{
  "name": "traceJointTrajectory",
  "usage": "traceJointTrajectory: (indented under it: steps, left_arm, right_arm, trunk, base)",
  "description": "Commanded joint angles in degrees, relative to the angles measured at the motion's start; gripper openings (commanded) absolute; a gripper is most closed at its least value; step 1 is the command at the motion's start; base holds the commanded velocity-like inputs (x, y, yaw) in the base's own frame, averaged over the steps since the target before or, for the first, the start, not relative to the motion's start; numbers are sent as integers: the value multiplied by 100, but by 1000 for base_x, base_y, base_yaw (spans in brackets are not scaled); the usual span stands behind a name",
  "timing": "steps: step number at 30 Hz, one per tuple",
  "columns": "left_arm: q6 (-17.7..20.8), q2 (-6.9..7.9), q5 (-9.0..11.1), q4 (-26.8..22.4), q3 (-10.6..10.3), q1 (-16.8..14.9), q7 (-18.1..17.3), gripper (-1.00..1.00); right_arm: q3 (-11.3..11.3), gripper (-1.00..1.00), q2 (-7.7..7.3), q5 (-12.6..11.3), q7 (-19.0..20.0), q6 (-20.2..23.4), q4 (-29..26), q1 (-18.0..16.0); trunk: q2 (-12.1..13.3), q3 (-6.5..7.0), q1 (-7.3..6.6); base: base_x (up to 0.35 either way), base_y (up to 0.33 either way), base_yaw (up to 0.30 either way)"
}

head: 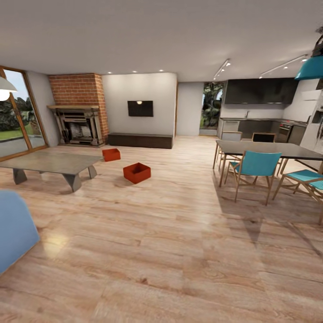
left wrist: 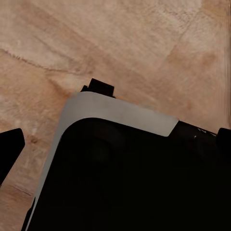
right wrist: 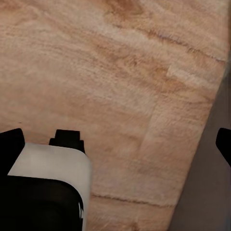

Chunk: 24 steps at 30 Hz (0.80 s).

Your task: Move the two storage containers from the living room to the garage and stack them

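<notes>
Two storage containers, orange-red lidless boxes, sit apart on the light wood planks of the living room. The nearer one (head: pixel 137 172) is right of the low table and the farther one (head: pixel 111 154) lies toward the fireplace. Both are far ahead of me and nothing touches them. My left gripper (left wrist: pixel 120 134) hangs open over bare planks, its dark fingertips (left wrist: pixel 12 149) wide apart above a black, pale-rimmed part of my own body. My right gripper (right wrist: pixel 120 139) is also open over the planks with nothing between its fingers. The garage and its floor are out of view.
A low grey table (head: pixel 49 163) stands left of the boxes, with a brick fireplace (head: pixel 80 121) and a long dark cabinet (head: pixel 140 140) behind. At right are a dining table (head: pixel 269 150) and teal chairs (head: pixel 255 166). A blue object (head: pixel 13 229) is near left. Wide wood flooring lies ahead.
</notes>
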Motion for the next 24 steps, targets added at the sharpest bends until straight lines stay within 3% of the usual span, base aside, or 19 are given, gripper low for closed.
traceJointTrajectory:
  steps: [1,24]
  left_arm:
    - [38,-1,29,-14,14,1,2,100]
    - [38,-1,28,-11,8,1,2,100]
  right_arm:
    - [48,100,3,-49,1,-31,17,-7]
    - [49,100,-35,-40,1,-26,17,-7]
  trunk:
    - [-3,-6,3]
    - [-3,-6,3]
  base:
    - [324,0,-66]
    - [324,0,-5]
